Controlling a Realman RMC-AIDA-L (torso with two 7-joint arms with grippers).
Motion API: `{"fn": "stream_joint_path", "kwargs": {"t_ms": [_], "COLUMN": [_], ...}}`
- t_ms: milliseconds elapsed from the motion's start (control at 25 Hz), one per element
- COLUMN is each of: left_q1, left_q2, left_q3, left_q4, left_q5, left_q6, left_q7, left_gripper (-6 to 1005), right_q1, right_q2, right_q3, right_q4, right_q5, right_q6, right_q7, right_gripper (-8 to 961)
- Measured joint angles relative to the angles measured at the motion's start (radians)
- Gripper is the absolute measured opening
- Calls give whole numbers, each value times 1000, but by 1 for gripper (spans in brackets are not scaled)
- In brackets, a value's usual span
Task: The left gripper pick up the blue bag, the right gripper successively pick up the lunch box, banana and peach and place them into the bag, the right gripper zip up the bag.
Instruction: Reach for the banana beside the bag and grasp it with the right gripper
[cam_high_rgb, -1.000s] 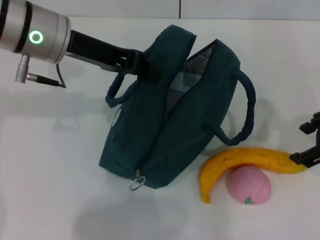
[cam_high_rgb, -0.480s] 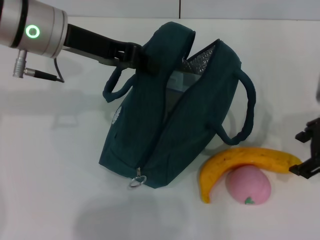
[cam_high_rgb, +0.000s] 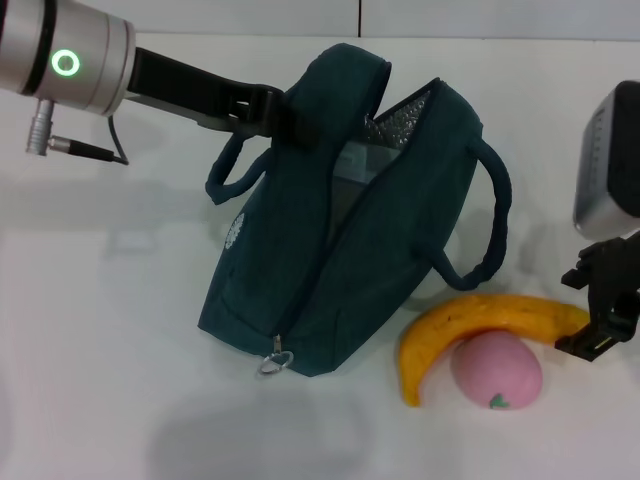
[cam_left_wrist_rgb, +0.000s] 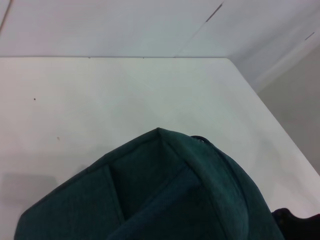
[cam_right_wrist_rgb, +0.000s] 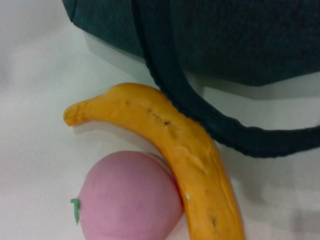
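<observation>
Two grippers at work around one blue bag (cam_high_rgb: 330, 270) on a white table (cam_high_rgb: 100, 350). At the bag's upper left rim, left gripper (cam_high_rgb: 283, 113), black fingers pinched on the fabric, holding that edge up so the mouth gapes; unmoved over the last half second. Soft dark teal cloth, two padded loop handles, quilted silver lining, metal zip ring (cam_high_rgb: 272, 362) at the near end. Inside the opening, a pale flat surface – possibly the lunch box, not certain. Just right of the bag's near end, touching the drooping handle, curved yellow banana (cam_high_rgb: 480, 320), smooth and faintly speckled, arched over a round pink peach (cam_high_rgb: 495, 370) with a small green leaf.

Right of the bag, at the banana's far tip, right gripper (cam_high_rgb: 597, 308) – come in closer than a second ago, more of the wrist now showing, black fingers spread either side of the tip, not yet closed. Likely meaning: banana pick about to begin, peach and zipping still to come.
</observation>
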Motion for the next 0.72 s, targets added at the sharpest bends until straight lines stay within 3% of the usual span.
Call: {"fn": "stream_joint_path", "kwargs": {"t_ms": [720], "left_q1": [1], "left_q2": [3], "left_q3": [-22], "left_q4": [0], "left_q5": [0], "left_q6": [-3], "left_q7": [6], "left_gripper": [52], "right_q1": [38], "right_q2": [8], "right_q3": [-46], "right_q4": [87], "right_q5": [9], "right_q6": [49], "right_q7": [-10], "right_gripper": [783]}}
